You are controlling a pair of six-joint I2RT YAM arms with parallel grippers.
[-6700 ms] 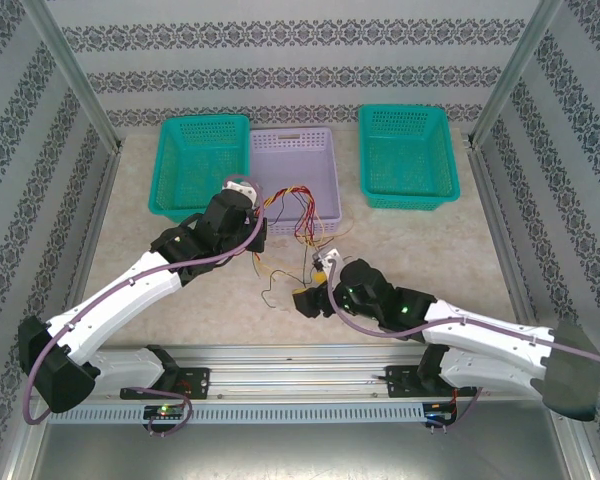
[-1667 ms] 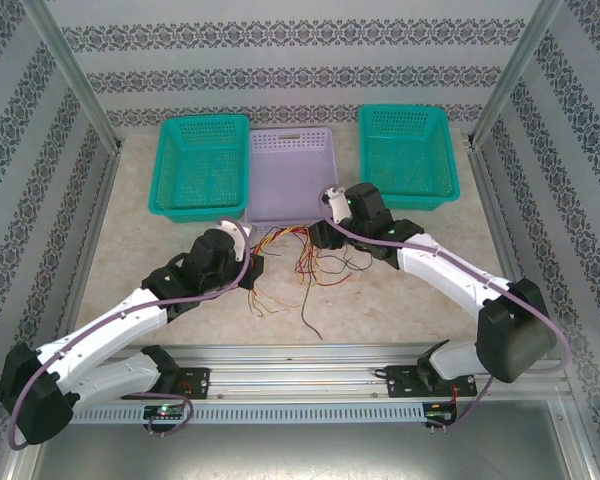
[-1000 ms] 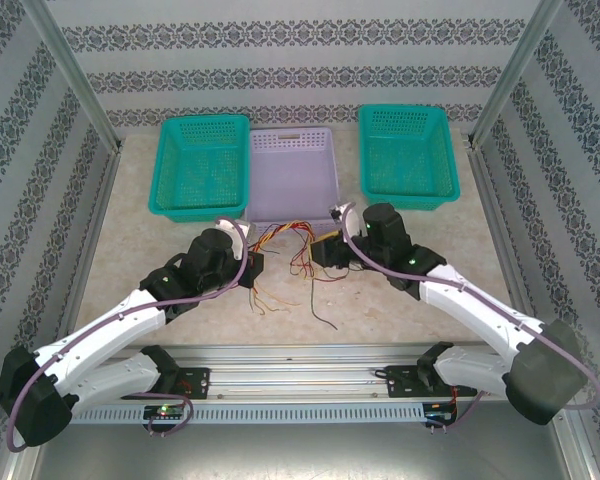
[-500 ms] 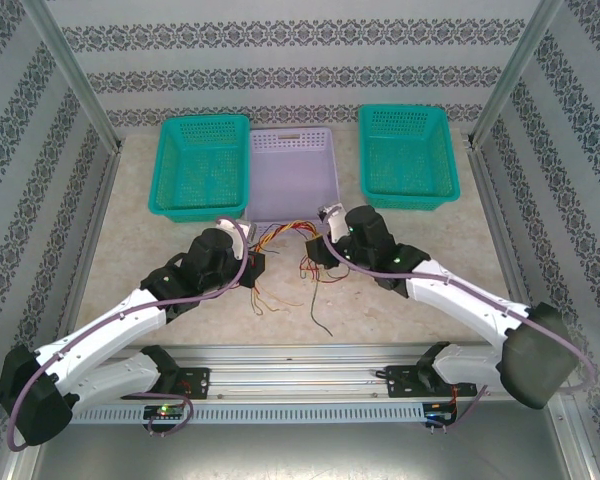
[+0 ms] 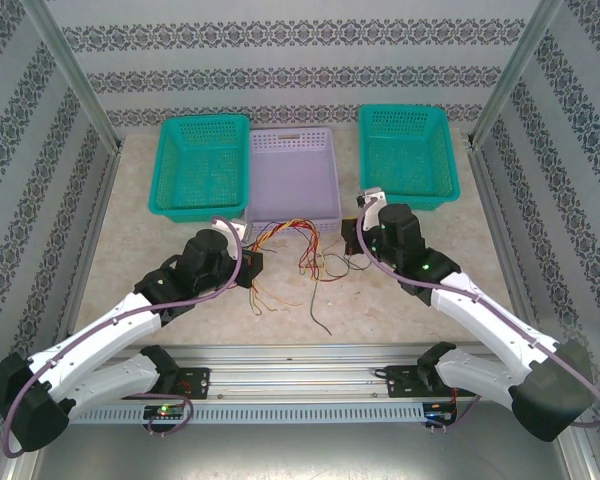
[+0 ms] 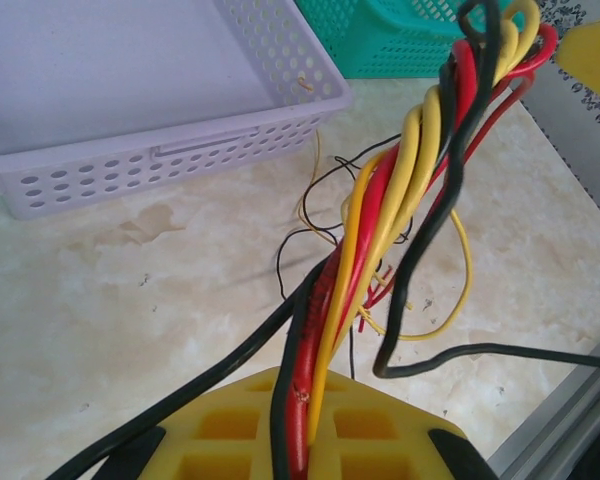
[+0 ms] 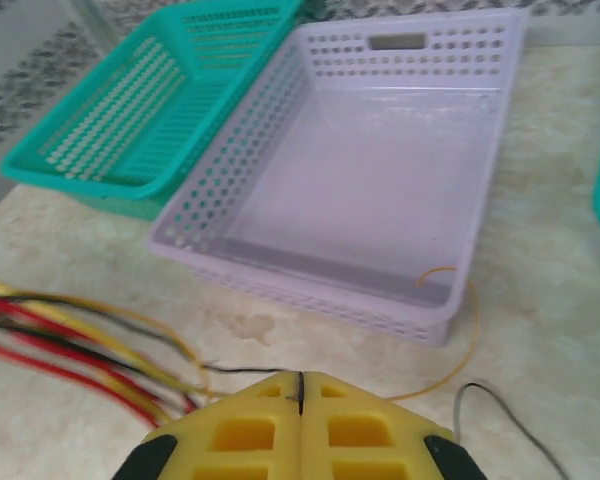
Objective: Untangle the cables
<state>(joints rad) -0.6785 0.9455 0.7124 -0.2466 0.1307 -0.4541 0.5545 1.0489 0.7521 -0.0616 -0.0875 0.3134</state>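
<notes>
Marbled beige table [image 5: 130,230]; patterned wallpaper walls [image 5: 300,60]. Left gripper [image 6: 298,405] clamps the twisted cables [image 6: 400,190]. Right gripper [image 7: 300,400] pads closed, pinching one black strand.

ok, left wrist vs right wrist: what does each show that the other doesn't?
Left wrist, not right: the cables twisted into a rope, clamped in the left gripper; metal rail.
Right wrist, not left: left teal basket, right gripper shut on a thin black cable.
Both: purple basket, table, red, yellow and black cables.
</notes>
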